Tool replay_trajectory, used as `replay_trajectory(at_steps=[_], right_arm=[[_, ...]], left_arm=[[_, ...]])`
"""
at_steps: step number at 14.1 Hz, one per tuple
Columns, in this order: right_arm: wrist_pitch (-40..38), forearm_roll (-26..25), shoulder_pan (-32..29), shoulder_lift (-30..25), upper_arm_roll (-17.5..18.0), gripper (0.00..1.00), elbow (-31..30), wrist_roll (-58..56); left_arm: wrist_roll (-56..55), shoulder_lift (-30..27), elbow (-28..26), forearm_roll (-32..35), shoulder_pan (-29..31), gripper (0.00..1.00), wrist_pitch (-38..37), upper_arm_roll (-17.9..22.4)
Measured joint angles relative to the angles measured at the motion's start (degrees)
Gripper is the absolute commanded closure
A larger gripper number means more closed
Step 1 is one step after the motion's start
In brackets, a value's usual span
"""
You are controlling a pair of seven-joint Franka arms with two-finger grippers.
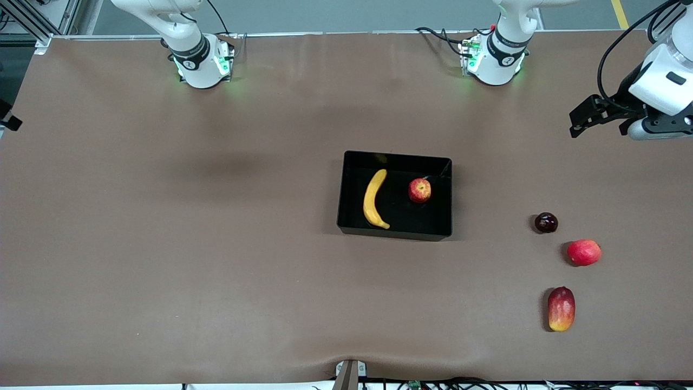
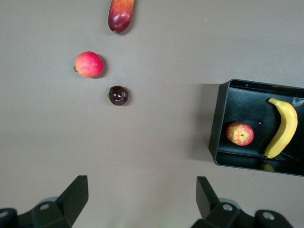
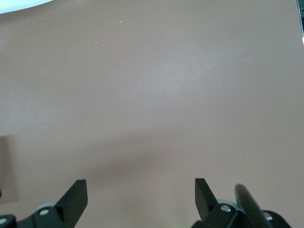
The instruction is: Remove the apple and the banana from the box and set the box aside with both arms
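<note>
The black box (image 1: 394,230) sits on the brown table (image 1: 162,244) near its middle, with the banana (image 1: 374,199) and the small red apple (image 1: 419,190) lying inside it, apart from each other, the banana toward the right arm's end and the apple toward the left arm's end. The left gripper (image 2: 141,195) hangs high over the left arm's end of the table, its jaws spread wide and holding nothing; in the left wrist view the box (image 2: 218,123) lies off to one side of the jaws, not between them, with the apple (image 2: 240,133) nearer the jaws than the banana (image 2: 282,126). Ahead of those open jaws lie a dark purple fruit (image 2: 118,95), a round red fruit (image 2: 89,64) and a mango (image 2: 120,14), well apart from the box. The right gripper (image 3: 141,194) is also spread wide and empty, over bare table; only a dark sliver at the edge of its view might be the box, well off from the jaws.
</note>
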Motion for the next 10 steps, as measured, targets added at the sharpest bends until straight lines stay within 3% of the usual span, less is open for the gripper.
replay_trajectory(at_steps=[10], right_arm=[[-2.1, 0.0, -0.8, 0.0, 0.7, 0.00, 0.3, 0.0]], left_arm=[[0.0, 0.0, 1.1, 0.0, 1.1, 0.00, -0.9, 0.0]])
